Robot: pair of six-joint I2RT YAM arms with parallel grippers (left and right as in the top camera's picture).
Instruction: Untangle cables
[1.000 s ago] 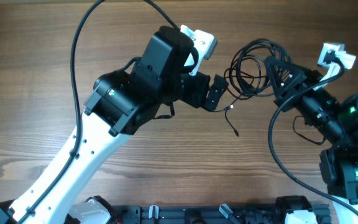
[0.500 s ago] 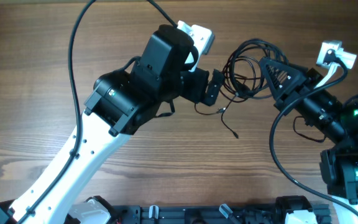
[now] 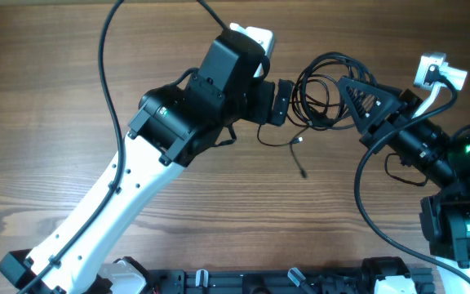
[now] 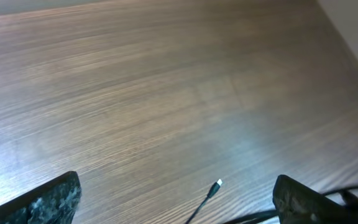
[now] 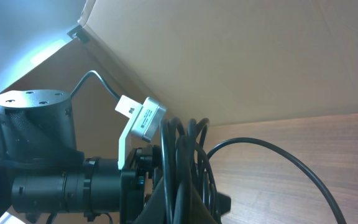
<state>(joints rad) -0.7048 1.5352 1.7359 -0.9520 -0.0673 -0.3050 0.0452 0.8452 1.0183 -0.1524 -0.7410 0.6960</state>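
Upper right of centre above the wood table [image 3: 47, 65]: saw the cables [image 3: 321, 86] bunched in loose overlapping loops between the two grippers. Found the left gripper [image 3: 281, 102] just beside the bundle's left edge. In the left wrist view, had its fingers [image 4: 51, 200] spread wide, with only tabletop and thin strands in the gap. Spotted a tiny plug end [image 4: 218, 184] hanging above the wood there, touching neither finger. Found the right gripper [image 3: 349, 88] at the bundle's right edge, apparently pinched narrow on several strands. In the right wrist view, saw the same cables [image 5: 180, 162] standing up in tight loops right off its fingers. Traced two loose tails out of the bundle toward the near edge, both hanging above the wood, clear of both grippers.
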